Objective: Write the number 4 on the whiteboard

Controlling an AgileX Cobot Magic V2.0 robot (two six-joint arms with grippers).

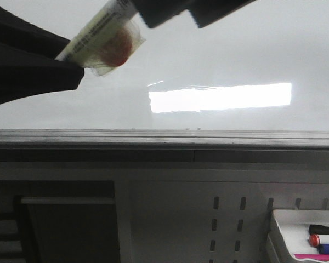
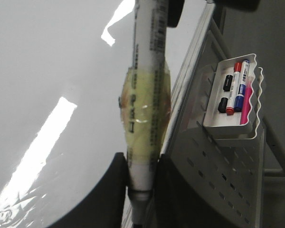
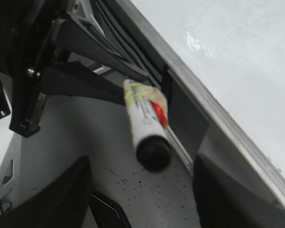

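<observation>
Overhead, left gripper [image 2: 141, 178] clamped on a white marker [image 2: 147, 95] wrapped in yellowish tape, held over the whiteboard [image 1: 236, 49] near its grey ledge [image 1: 164, 139]. No 4 visible on it. Right gripper [image 3: 142, 190] fingers spread wide, grasping nothing.

Glossy whiteboard [image 1: 236, 49] stands blank, glare across its middle.

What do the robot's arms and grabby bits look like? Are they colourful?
Not colourful: they are plain black. The left end effector has two smooth, matte black fingers with rounded edges. The right end effector has the same kind of broad black fingers. Its camera also shows the left arm as angular black struts with small silver bolts. Some cables but no markings show.
</observation>
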